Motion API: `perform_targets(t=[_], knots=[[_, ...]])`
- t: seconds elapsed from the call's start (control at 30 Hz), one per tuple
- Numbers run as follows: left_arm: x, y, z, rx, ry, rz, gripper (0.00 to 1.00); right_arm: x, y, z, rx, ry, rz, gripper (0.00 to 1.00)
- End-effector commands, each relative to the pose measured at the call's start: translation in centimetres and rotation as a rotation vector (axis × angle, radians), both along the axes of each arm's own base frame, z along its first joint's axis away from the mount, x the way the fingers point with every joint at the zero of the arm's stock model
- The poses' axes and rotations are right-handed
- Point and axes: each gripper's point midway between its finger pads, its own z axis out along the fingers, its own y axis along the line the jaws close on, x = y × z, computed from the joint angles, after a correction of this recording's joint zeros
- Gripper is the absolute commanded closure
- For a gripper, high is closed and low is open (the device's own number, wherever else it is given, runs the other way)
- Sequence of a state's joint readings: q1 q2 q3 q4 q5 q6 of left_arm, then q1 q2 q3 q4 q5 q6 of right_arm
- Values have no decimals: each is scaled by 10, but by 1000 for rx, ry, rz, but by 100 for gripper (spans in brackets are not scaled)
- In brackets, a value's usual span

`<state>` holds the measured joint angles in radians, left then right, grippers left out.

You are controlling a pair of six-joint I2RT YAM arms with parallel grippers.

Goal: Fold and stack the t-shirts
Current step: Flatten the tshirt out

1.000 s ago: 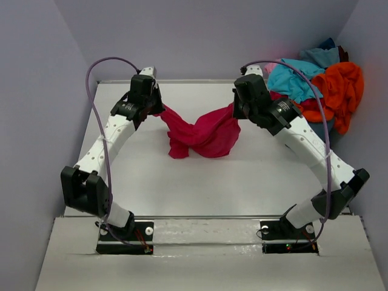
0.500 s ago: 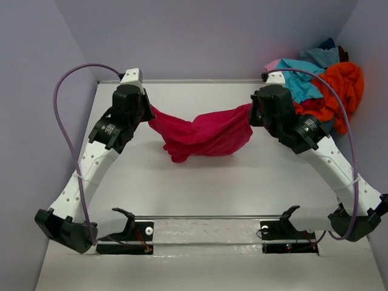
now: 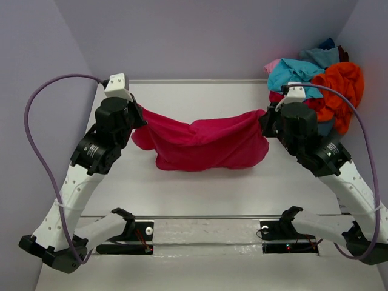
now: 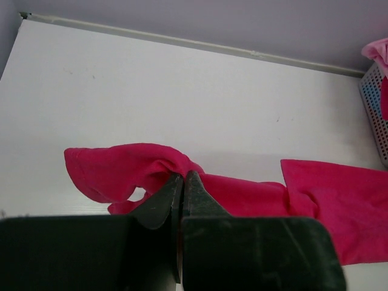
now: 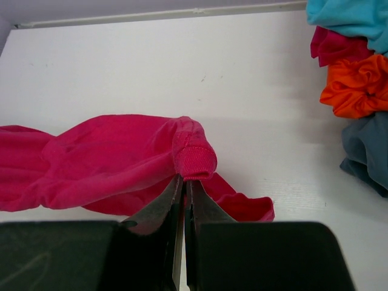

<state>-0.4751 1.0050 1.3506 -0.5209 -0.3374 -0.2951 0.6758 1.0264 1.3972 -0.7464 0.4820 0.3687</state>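
Note:
A crimson-magenta t-shirt [image 3: 203,144] hangs stretched between my two grippers above the white table [image 3: 200,188], sagging in the middle. My left gripper [image 3: 137,113] is shut on its left end; the left wrist view shows the shirt [image 4: 242,194] pinched at the gripper [image 4: 183,176]. My right gripper [image 3: 264,120] is shut on its right end; the right wrist view shows the gripper [image 5: 183,179] closed on the ribbed hem of the shirt [image 5: 109,163]. Other t-shirts lie piled at the back right: turquoise [image 3: 294,76], orange [image 3: 339,88], pink [image 3: 273,64] and dark blue [image 3: 327,43].
The pile [image 3: 315,79] sits in the back right corner against the grey wall. The left wrist view shows a mesh basket edge [image 4: 376,103] at the right. The right wrist view shows the orange shirt [image 5: 357,85] and a grey-blue one [image 5: 370,151] near my right gripper.
Both grippers have moved apart and toward the near side, pulling the crimson-magenta shirt from a bunched twist into a wider stretched span.

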Motion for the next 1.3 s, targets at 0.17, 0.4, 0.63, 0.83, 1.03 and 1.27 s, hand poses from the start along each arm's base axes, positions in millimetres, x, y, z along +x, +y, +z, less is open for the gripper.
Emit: perform_targets(t=[0.17, 0.4, 0.63, 0.83, 1.03, 1.27], knots=[[-15, 3, 45, 12, -134, 14, 94, -7, 0, 38, 55, -156, 55, 93], [-23, 2, 60, 18, -189, 9, 94, -15, -5, 51, 64, -221, 77, 93], [-33, 12, 104, 11, -280, 16, 94, -14, -4, 78, 56, -289, 100, 93], [-47, 26, 142, 23, -366, 27, 94, -16, -5, 103, 58, -342, 108, 93], [-56, 31, 157, 17, -405, 14, 94, -21, -8, 132, 69, -393, 122, 93], [-68, 40, 164, 0, -431, 19, 94, -36, -14, 152, 94, -417, 142, 93]])
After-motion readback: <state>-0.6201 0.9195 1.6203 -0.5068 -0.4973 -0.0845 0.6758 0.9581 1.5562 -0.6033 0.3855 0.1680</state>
